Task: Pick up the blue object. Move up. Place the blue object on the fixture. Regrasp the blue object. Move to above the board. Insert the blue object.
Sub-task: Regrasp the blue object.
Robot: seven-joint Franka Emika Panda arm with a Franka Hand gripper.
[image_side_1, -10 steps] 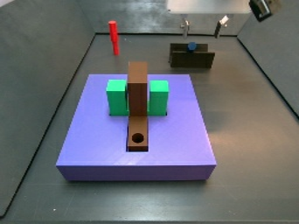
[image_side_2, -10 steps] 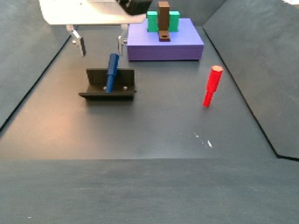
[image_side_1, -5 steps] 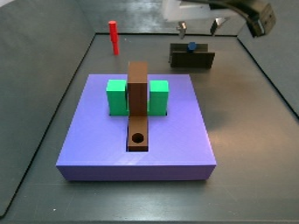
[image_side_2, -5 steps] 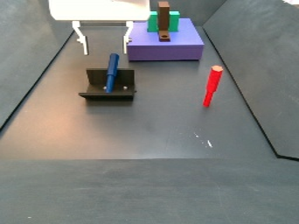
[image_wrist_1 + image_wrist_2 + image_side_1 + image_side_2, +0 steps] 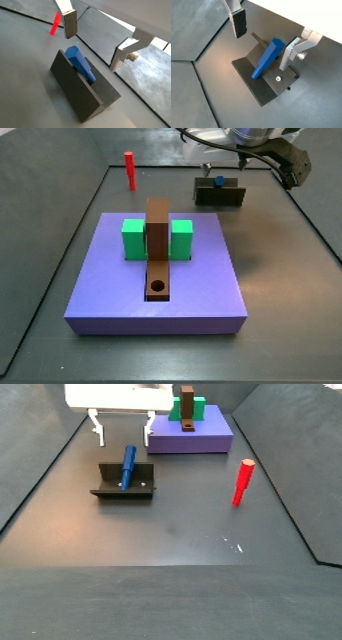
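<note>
Blue object (image 5: 266, 58) leans in the fixture (image 5: 264, 85), the hand (image 5: 120, 428) hovering above it, spread wide and empty.

Gripper (image 5: 119, 426) hangs above fixture (image 5: 124, 485), jaws spread wide, nothing btwn fingers (image 5: 69, 22). Blue object (image 5: 266, 59) leans in fixture, upper end free, open air on both sides. Red peg (image 5: 243, 482) stands well apart; board (image 5: 201, 437) w/ green blocks (image 5: 150, 239) also well clear.
</note>
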